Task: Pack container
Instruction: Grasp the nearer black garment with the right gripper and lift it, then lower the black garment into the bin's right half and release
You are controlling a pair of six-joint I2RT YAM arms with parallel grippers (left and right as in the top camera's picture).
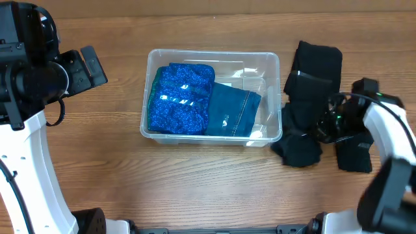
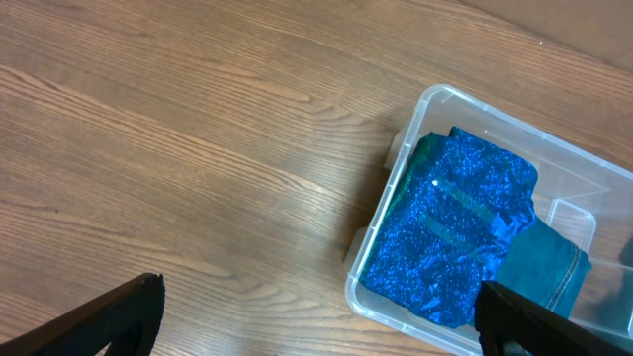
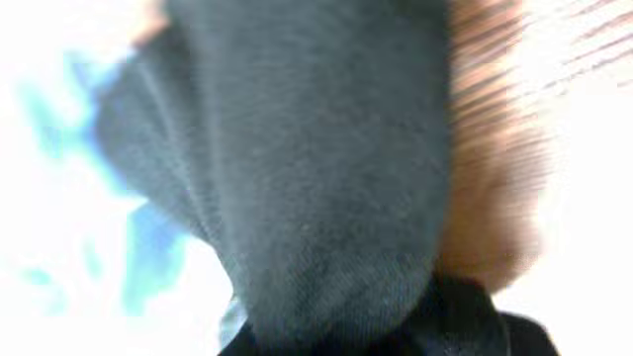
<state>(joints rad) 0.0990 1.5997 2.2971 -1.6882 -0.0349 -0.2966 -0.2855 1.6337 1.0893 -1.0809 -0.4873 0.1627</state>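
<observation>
The clear plastic container (image 1: 214,54) stands mid-table and holds a sparkly blue cloth (image 1: 181,97) on its left and a folded teal denim piece (image 1: 231,110) beside it. Both show in the left wrist view: the blue cloth (image 2: 455,232), the denim (image 2: 539,262) and the container's rim (image 2: 396,188). A pile of black garments (image 1: 315,65) lies right of the container. My right gripper (image 1: 328,120) holds a black garment just above that pile. Dark cloth (image 3: 316,148) fills the blurred right wrist view and hides the fingers. My left gripper (image 1: 91,65) is open and empty, raised left of the container (image 2: 316,316).
A separate black piece (image 1: 354,156) lies at the right, near the front of the pile. Bare wooden table (image 1: 214,188) lies in front of the container and to its left (image 2: 178,148).
</observation>
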